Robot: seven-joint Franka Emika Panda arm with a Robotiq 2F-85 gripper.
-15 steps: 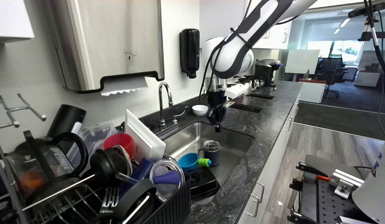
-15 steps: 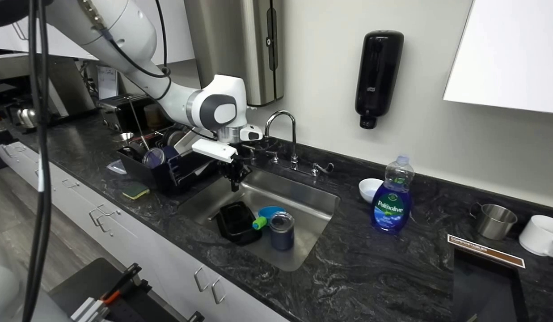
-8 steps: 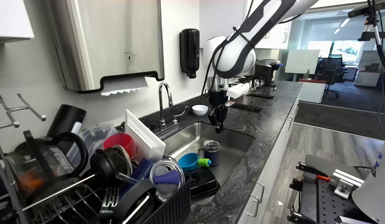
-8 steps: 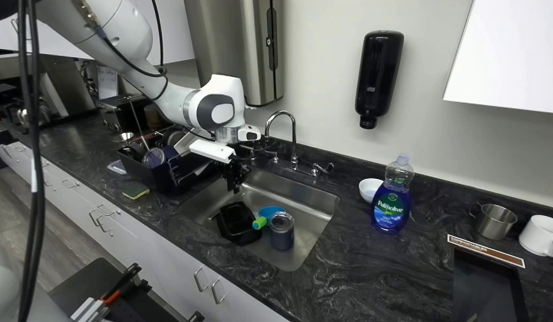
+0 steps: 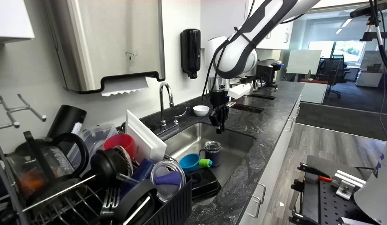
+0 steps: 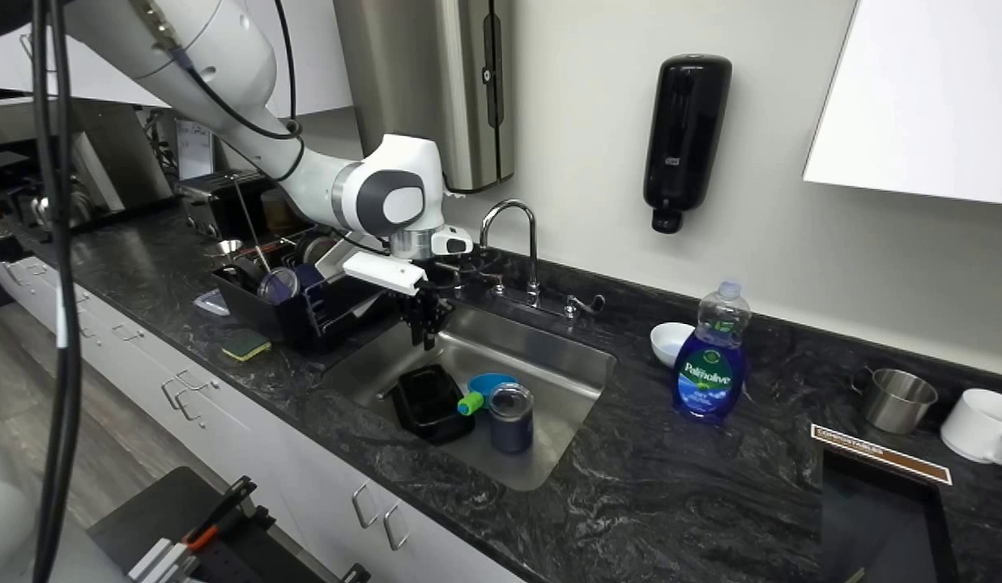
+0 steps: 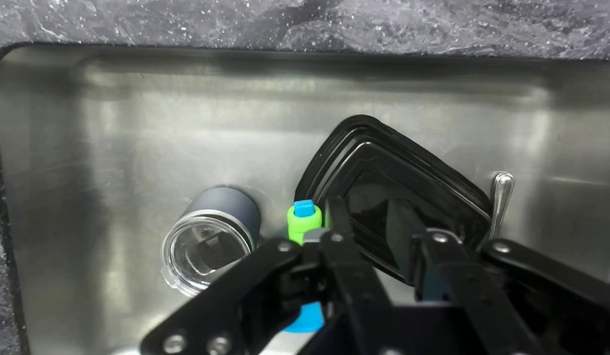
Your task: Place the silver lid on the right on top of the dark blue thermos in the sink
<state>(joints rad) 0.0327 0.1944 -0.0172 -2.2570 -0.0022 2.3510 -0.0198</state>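
Observation:
The dark blue thermos (image 5: 212, 157) stands upright in the metal sink (image 7: 152, 106) with a clear, silver-rimmed top on it. It also shows in an exterior view (image 6: 511, 429) and in the wrist view (image 7: 231, 209). The silver lid shows clearly in the wrist view; it is on top of the thermos. My gripper (image 7: 370, 209) points down above the sink, with a gap between its fingers and nothing held. In the wrist view its fingertips appear over the black container, right of the thermos. It shows in both exterior views (image 5: 221, 128) (image 6: 424, 336).
A black container (image 7: 408, 172), a blue cup (image 5: 189, 162) with a green part, and a utensil handle (image 7: 502, 197) lie in the sink. The faucet (image 6: 533, 251), white bowl (image 5: 201, 110), soap bottle (image 6: 709, 364) and loaded dish rack (image 5: 171, 206) surround it.
Over the first half second my gripper shifted slightly, rightward in one exterior picture and leftward in another. Since then it appears still. The thermos and other things have not moved.

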